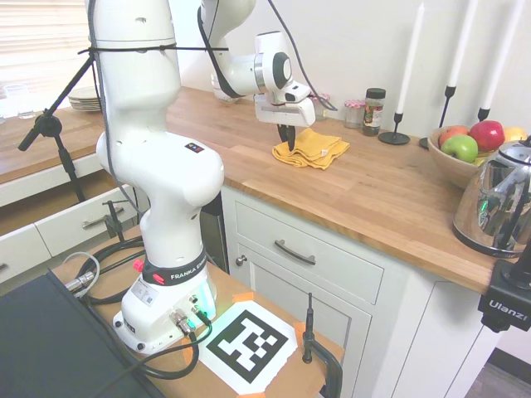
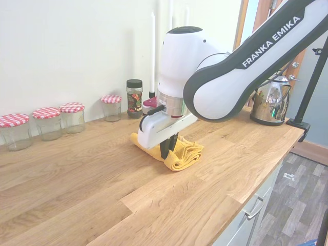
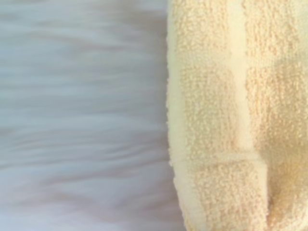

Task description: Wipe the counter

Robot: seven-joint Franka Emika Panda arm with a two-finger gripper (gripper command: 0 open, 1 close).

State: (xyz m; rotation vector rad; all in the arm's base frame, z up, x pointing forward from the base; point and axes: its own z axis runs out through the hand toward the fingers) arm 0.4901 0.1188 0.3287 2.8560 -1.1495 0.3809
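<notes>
Second exterior view: counter (image 2: 92, 189) is a long butcher-block top of narrow warm-brown planks, running along the white wall, white panelled cabinets and a metal-handled drawer (image 1: 295, 253) beneath. Wood looks dry and clean, no visible spill or streaks, so I can't judge from the surface how much wiping is done. My read: early stage, cloth already being swept over the counter, most of the top left to cover.

Yellow terry cloth (image 2: 180, 154) lies folded and bunched near the counter's middle, a bit back from the front edge. Gripper (image 2: 168, 147) is down at the cloth's near edge, dark fingers (image 1: 289, 137) close together with tips at the fabric. Looks clenched on a fold of the cloth, but the contact point is hidden by the white gripper body, so treat that as probable. Wrist view is soft: cloth (image 3: 231, 120) fills one side, blurred wood the other.

Around it:
- four gingham-lidded jars (image 2: 47, 123) and a spice jar (image 2: 135, 98) along the wall
- white candles in black holders (image 1: 397, 124)
- fruit bowl (image 1: 452, 170) with apples
- steel kettle (image 1: 502, 199) near the counter's end

All well apart from the cloth, but they limit the sweep towards the wall and kettle end.
</notes>
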